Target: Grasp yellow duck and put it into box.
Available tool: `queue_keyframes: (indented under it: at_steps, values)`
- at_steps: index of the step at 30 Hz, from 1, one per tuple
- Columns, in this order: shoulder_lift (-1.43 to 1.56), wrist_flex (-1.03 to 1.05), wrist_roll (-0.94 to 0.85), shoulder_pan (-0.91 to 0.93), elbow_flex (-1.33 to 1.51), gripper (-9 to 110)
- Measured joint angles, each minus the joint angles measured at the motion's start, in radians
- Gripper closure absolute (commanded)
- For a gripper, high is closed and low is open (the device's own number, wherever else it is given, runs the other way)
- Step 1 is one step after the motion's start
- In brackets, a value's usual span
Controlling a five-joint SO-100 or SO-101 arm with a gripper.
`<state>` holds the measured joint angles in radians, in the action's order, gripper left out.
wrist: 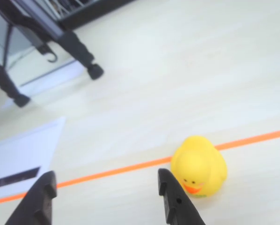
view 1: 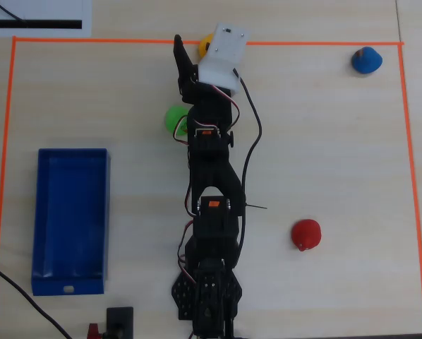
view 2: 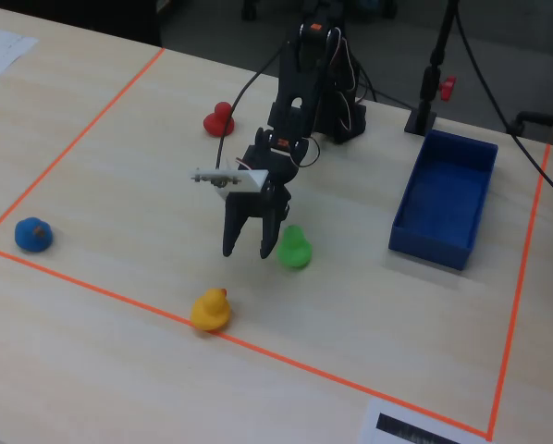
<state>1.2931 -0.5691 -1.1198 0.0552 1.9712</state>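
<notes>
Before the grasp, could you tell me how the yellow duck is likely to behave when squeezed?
The yellow duck looks rounded and smooth, so it may slip sideways from the open end effector. Probably light and squashy; a nudge could slide it.

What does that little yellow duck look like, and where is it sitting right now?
The yellow duck is a small, rounded toy of smooth, rubbery-looking yellow, with an orange beak and dark eyes. It stands upright on the pale table, resting on the orange tape line at the marked area's edge. Nothing grips it: the gripper hangs open above and short of it, and in the wrist view the duck lies just outside the right finger.
</notes>
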Motion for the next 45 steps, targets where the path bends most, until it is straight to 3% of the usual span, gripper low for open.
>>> queue_keyframes:
  at_steps: [20, 33, 45]
  values:
    - [-0.202, 0.038, -0.1, 0.069, -0.175, 65]
    - [-0.224, 0.018, -0.341, -0.009, -0.175, 63]
    - [-0.31, 0.012, -0.359, -0.012, -0.233, 63]
